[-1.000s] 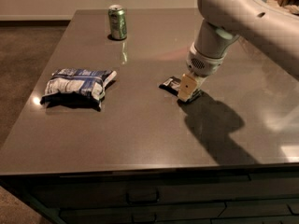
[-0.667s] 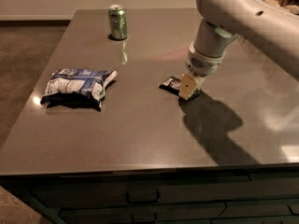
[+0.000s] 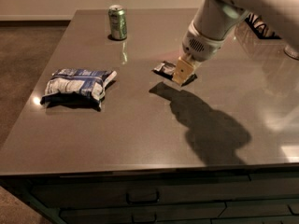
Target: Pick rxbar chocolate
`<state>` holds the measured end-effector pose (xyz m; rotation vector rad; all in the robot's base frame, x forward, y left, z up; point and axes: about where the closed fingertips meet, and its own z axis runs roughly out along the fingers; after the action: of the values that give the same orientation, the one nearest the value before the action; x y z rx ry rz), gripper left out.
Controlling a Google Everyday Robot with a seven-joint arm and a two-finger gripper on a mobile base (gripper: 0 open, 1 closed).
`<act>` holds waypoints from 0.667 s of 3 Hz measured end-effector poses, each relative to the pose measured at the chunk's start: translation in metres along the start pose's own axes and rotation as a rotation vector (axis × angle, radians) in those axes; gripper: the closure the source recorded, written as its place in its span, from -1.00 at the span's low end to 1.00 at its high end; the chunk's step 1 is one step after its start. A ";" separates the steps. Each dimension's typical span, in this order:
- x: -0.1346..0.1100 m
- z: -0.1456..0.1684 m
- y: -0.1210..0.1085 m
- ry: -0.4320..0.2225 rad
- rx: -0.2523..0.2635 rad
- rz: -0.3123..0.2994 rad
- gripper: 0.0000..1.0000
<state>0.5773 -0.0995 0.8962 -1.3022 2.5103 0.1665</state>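
Observation:
The rxbar chocolate (image 3: 164, 69) is a small flat black-wrapped bar right of the table's middle. My gripper (image 3: 182, 74) comes down from the upper right on a white arm and is shut on the bar's middle. A tan finger (image 3: 181, 72) covers the middle. The bar hangs a little above the table, and its shadow (image 3: 161, 90) lies apart from it on the surface below.
A puffy blue-and-white bag (image 3: 77, 85) lies at the left of the grey table (image 3: 140, 134). A green can (image 3: 117, 22) stands at the back left. The table's front edge, with drawers under it, runs along the bottom. Dark objects (image 3: 261, 27) sit at the far right.
The gripper has risen with the bar in it. Both sit higher and slightly left, and the bar's shadow has separated from it. The bag and the can have not moved.

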 end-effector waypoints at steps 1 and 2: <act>-0.019 -0.031 0.011 -0.062 -0.011 -0.027 1.00; -0.037 -0.055 0.023 -0.100 -0.027 -0.070 1.00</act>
<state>0.5672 -0.0707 0.9593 -1.3556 2.3833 0.2449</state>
